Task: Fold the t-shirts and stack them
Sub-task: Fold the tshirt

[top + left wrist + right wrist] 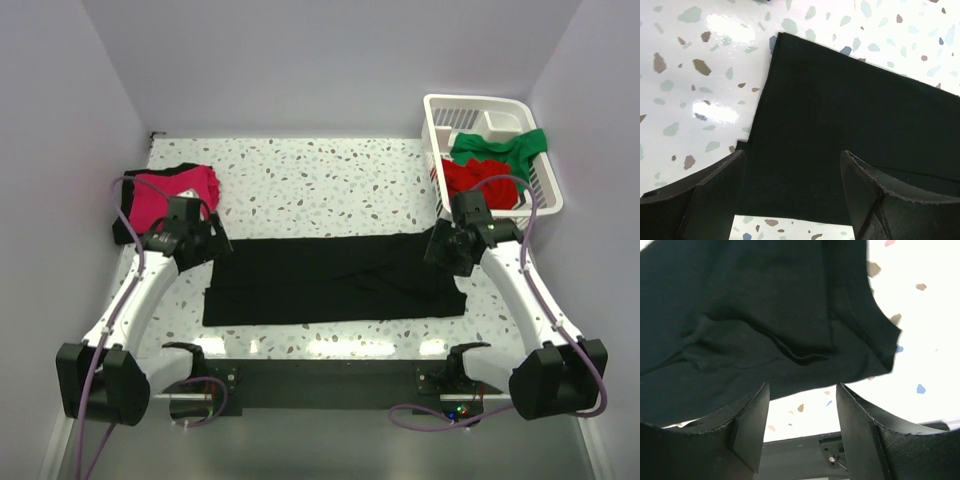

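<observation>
A black t-shirt, folded into a long flat band, lies across the middle of the speckled table. My left gripper hovers over its left end, and in the left wrist view the gripper is open above the cloth, holding nothing. My right gripper hangs over the right end. In its own view it is open and empty, with the rumpled cloth just beyond the fingertips. A magenta-pink t-shirt lies folded on a black one at the back left.
A white slatted basket stands at the back right, holding a green t-shirt and a red one, close behind my right arm. Pale walls close in the table on three sides. A black mounting bar runs along the near edge.
</observation>
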`<state>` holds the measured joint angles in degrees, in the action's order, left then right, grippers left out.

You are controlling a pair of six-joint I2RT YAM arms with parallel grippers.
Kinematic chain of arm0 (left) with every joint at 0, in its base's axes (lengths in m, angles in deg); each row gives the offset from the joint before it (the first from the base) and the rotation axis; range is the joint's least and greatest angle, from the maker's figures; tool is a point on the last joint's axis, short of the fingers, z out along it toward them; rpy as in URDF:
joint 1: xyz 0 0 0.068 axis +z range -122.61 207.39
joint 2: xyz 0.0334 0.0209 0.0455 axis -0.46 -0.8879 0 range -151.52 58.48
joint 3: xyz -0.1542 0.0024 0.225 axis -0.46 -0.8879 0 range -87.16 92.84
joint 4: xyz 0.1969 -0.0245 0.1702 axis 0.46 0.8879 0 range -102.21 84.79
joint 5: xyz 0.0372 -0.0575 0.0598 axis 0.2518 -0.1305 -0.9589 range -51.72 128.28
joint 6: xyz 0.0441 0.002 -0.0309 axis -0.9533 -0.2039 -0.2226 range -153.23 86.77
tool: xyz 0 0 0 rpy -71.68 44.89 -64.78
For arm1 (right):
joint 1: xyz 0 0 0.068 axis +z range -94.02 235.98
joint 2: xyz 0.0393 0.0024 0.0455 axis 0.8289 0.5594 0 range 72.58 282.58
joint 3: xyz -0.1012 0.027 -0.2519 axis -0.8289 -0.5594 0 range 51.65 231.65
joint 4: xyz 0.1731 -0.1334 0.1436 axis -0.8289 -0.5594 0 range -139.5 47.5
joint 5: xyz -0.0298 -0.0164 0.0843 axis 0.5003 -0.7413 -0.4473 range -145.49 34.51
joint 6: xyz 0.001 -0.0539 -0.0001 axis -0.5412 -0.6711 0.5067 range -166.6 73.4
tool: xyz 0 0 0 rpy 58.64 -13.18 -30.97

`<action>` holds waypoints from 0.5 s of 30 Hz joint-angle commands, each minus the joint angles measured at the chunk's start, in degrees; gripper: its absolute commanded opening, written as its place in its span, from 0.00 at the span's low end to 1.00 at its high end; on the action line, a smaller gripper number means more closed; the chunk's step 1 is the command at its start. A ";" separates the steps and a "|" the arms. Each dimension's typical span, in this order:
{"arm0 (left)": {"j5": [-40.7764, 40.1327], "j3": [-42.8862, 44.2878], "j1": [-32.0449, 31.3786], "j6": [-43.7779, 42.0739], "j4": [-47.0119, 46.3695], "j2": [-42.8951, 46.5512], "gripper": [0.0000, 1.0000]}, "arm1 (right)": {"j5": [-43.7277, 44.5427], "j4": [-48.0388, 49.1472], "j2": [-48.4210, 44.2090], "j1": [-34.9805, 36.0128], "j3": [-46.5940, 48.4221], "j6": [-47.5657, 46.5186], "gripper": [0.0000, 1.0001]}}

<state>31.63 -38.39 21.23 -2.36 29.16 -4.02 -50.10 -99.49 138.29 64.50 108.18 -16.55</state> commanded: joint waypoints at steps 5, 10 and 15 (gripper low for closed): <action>5.86 5.62 -2.02 0.77 -9.64 -9.47 0.80 | -8.02 13.47 9.77 5.45 3.67 -4.73 0.59; 8.50 8.97 -2.99 0.86 -13.06 -14.92 0.80 | -9.60 21.47 19.96 9.24 5.52 -4.91 0.59; 10.17 7.65 -3.08 0.94 -15.69 -17.57 0.80 | -8.82 26.93 26.39 10.65 8.58 -4.64 0.58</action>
<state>39.56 -31.57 18.57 -2.30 17.33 -20.92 -58.25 -79.36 163.12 74.68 112.80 -20.49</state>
